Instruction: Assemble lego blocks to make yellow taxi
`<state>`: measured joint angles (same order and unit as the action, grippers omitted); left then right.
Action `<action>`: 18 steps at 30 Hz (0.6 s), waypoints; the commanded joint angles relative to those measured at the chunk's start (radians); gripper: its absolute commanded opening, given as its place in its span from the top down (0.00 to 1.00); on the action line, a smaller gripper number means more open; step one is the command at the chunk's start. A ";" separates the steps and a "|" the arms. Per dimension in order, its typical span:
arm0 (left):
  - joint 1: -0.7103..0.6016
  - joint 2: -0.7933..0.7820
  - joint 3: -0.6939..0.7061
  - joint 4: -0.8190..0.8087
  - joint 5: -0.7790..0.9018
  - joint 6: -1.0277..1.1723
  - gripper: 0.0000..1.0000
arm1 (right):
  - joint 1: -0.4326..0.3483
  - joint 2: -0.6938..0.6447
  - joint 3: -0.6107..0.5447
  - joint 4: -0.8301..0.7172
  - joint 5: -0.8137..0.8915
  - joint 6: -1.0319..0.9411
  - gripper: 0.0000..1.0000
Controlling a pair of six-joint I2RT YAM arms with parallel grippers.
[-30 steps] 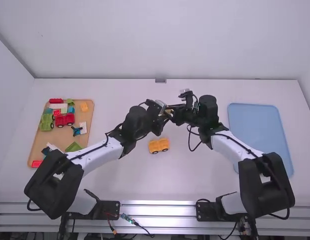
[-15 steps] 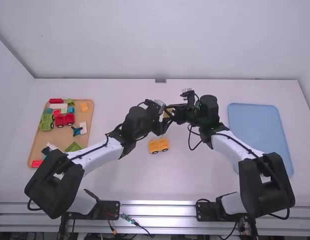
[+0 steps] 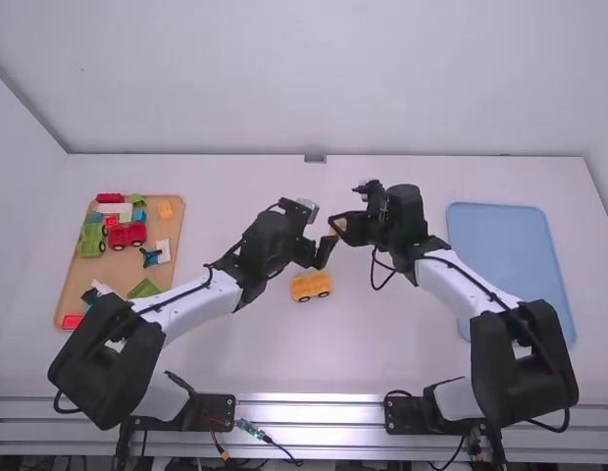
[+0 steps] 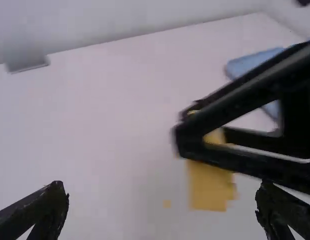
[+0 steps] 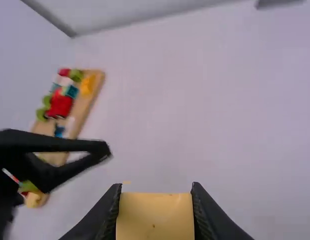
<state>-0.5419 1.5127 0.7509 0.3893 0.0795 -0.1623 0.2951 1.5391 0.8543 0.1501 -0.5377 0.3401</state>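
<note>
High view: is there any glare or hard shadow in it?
High view: bright glare along the middle of the metal rail, while the white table looks softly lit, without hard shadows; left wrist view: the tabletop looks softly lit too.

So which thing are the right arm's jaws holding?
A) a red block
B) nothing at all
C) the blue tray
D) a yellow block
D: a yellow block sits between the right arm's jaws, one jaw on each side of it.
</note>
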 commanded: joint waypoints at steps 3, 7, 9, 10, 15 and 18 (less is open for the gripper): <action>-0.008 -0.003 0.001 -0.096 -0.238 0.005 0.01 | 0.014 0.006 0.168 -0.201 0.126 -0.161 0.96; 0.011 -0.010 0.002 -0.142 -0.246 0.081 0.01 | 0.014 0.006 0.282 -0.448 0.238 -0.237 0.98; 0.030 -0.013 0.002 -0.157 -0.256 0.062 0.01 | 0.013 0.006 0.313 -0.525 0.277 -0.244 0.99; 0.055 -0.013 0.011 -0.184 -0.246 0.064 0.01 | 0.011 0.006 0.336 -0.588 0.305 -0.252 1.00; 0.176 -0.013 0.093 -0.346 -0.101 0.108 0.01 | 0.026 0.006 0.372 -0.748 0.365 -0.266 1.00; 0.248 -0.013 0.145 -0.414 -0.033 0.104 0.01 | 0.040 0.007 0.370 -0.796 0.403 -0.241 1.00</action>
<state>-0.3298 1.5124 0.8440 -0.0170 -0.0311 -0.0784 0.3218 1.5394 1.1946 -0.6376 -0.1913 0.0975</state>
